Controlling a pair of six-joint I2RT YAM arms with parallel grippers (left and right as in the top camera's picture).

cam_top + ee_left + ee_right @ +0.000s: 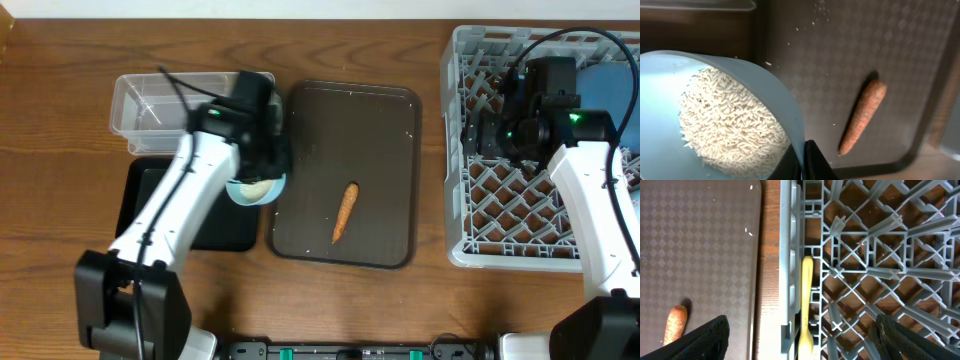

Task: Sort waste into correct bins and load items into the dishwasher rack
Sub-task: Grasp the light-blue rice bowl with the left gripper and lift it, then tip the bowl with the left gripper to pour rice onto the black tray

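Wood-grain table (pixel 60 90), clear glossy plastic tub (pixel 140 100), matt, perhaps textured brown tray (pixel 385 140), grey plastic rack (pixel 880 255)

You have a pale blue cup (pixel 772 87) of white rice (pixel 730 125), an orange stick (pixel 862 117) at its three o'clock on the diamond-checked brown tray (pixel 865 40), and a yellow spoon (pixel 807 305) in the grey lattice rack (pixel 790 240).

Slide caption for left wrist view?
Left claw grips a rice-filled light blue cup; a carrot stick lies on the brown tray.

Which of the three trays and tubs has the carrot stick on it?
The large dark brown tray in the middle: the carrot stick lies on its floor. The clear tub and black tray to its left show no carrot.
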